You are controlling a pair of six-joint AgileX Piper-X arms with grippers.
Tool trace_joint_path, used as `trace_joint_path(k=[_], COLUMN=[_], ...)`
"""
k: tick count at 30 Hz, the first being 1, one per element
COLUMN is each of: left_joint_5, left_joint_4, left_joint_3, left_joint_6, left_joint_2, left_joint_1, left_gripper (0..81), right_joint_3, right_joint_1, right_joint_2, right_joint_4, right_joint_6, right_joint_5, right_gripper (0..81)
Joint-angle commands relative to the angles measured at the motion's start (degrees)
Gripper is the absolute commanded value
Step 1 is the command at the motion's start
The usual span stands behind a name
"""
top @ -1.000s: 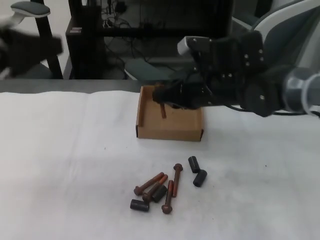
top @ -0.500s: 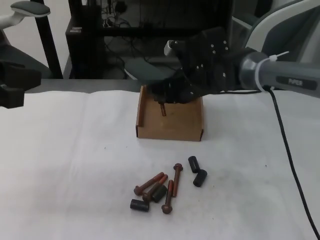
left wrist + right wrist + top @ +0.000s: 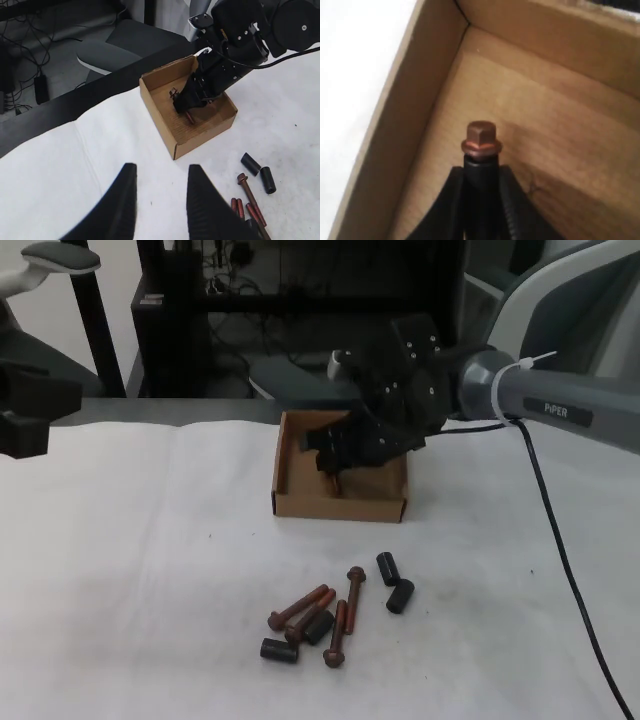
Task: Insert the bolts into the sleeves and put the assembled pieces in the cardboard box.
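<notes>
Lower than a second ago, the right jaws now dip inside the cardboard box (image 3: 340, 508), upper centre of the high view, pinching a sleeved bolt (image 3: 481, 137) (head up), while the left jaws hang spread above the counter (image 3: 120, 570). Letting go while the piece is tilted could tip it over the box's low wall.

White cloth-covered surface (image 3: 120, 570) across the foreground. Behind it, upper centre, a grey chair seat (image 3: 290, 378). Black rack (image 3: 170, 330) at back, left of centre, w/ tangled cables (image 3: 225, 260) beside it. Grey padded armrest (image 3: 58, 256) in top-left corner. Black power adapter (image 3: 41, 89) on grey floor (image 3: 55, 60).
</notes>
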Motion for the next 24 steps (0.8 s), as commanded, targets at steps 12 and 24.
trace_joint_path(k=[12, 24], left_joint_5=[-0.03, -0.03], left_joint_4=[-0.18, -0.18], left_joint_3=[-0.36, -0.36], left_joint_6=[0.44, 0.43], left_joint_2=[-0.56, -0.56], left_joint_1=[0.03, -0.07], left_gripper=[34.6, 34.6], right_joint_3=[-3.86, -4.99], right_joint_1=[-0.16, -0.29], right_joint_2=[-0.6, -7.55], right_joint_4=[5.38, 15.76], right_joint_6=[-0.59, -5.14], right_joint_5=[-0.95, -2.78], right_gripper=[47.3, 47.3])
